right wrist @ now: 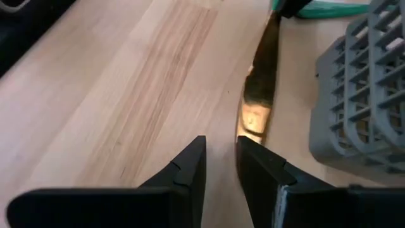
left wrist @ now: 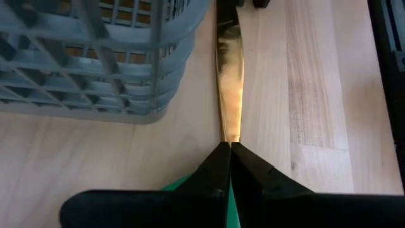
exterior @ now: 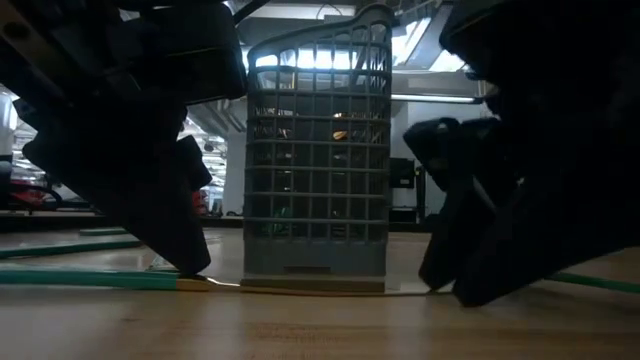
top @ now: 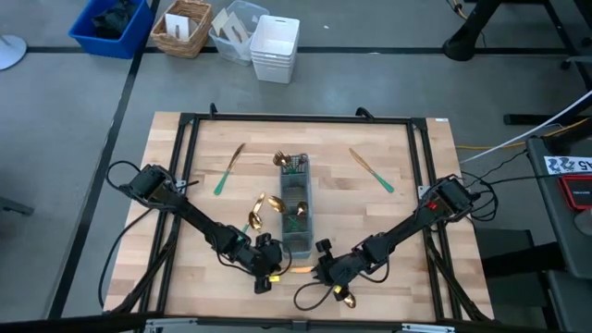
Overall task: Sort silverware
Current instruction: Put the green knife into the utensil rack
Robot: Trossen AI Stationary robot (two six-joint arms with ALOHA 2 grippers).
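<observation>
So the grey caddy sits mid-table with a few gold pieces already in it, and a knife lies flat on the wood along its near end. The left gripper has its fingers pressed together, pinching that knife where the green handle meets the gold blade.

My worry: it's a thin, slick thing grabbed off-centre, so on the lift the blade could swing down or twist out of the pinch. It's also only a short way clear of the caddy base, so a drag could nudge the caddy.

The right gripper hovers over the blade tip with fingers slightly apart, holding nothing, and could get bumped.

The knife runs crosswise: handle toward the left arm, blade tip toward the right.
</observation>
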